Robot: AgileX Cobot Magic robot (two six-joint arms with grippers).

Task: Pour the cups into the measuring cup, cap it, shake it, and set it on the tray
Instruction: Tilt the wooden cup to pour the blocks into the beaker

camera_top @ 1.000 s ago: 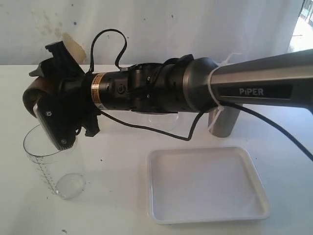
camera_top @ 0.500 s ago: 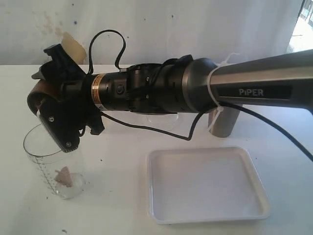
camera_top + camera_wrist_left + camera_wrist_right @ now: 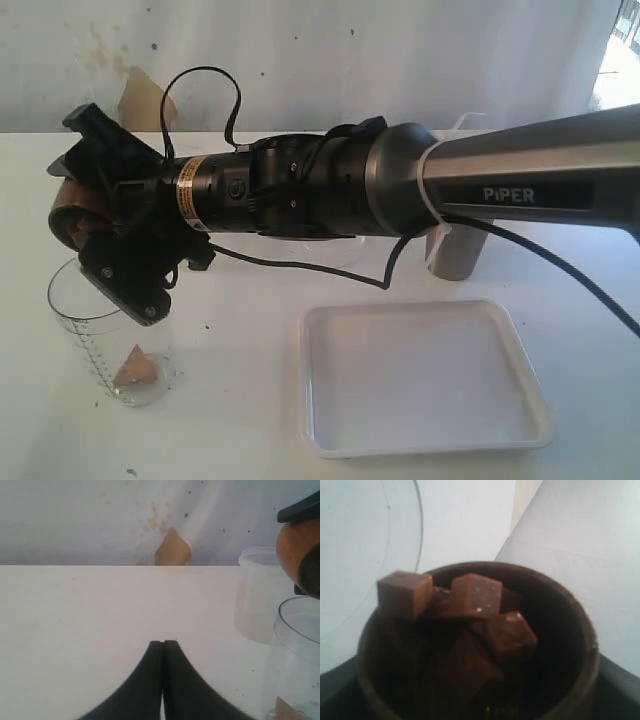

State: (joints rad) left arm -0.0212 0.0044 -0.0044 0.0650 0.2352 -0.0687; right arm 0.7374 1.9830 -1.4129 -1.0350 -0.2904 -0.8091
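White table (image 3: 250,420), stained white wall (image 3: 400,50)

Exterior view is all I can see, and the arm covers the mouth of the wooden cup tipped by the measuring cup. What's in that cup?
Observer: The right wrist view looks straight into the wooden cup. Several brown cubes are piled inside.
Operator: Any at the lip?
Observer: Yes, one cube sits up at the rim, higher than the others.
Operator: And the left arm? I can't find it.
Observer: The left fingers are pressed shut with nothing between them, pointing across bare white table.
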